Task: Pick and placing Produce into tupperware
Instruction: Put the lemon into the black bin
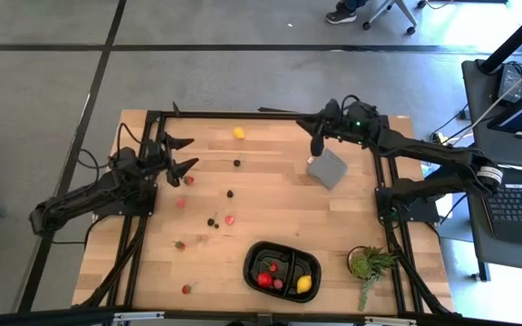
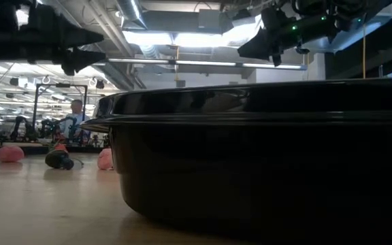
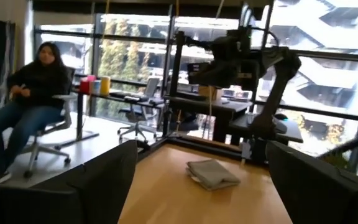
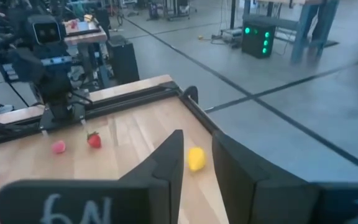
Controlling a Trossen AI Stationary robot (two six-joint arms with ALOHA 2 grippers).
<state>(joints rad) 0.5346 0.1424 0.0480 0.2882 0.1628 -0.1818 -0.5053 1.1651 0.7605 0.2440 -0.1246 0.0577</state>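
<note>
The black tray [image 1: 283, 269] is sitting on the wooden table [image 1: 270, 154], close to the edge nearest the low camera. Inside it a yellow lemon [image 1: 304, 284] and some red pieces [image 1: 265, 280] are lying in its compartments. A green plant [image 1: 368, 264] is standing just beside the tray.

The left arm is stretching in from the side of the table away from the plant, well apart from the tray. Its left gripper [image 1: 181, 155] is hanging above the wood with its two fingers spread wide, holding nothing. Red bits [image 1: 181, 203] and dark berries [image 1: 230, 193] are lying scattered between that gripper and the tray.

The right arm is bending over the far edge of the table, on the plant's side. Its right gripper [image 1: 316, 145] is pointing almost level with its fingers a little way apart and nothing between them. A grey folded cloth is lying between that gripper and the tray. Another lemon [image 1: 239, 133] is resting far from the tray, near the far edge.
</note>
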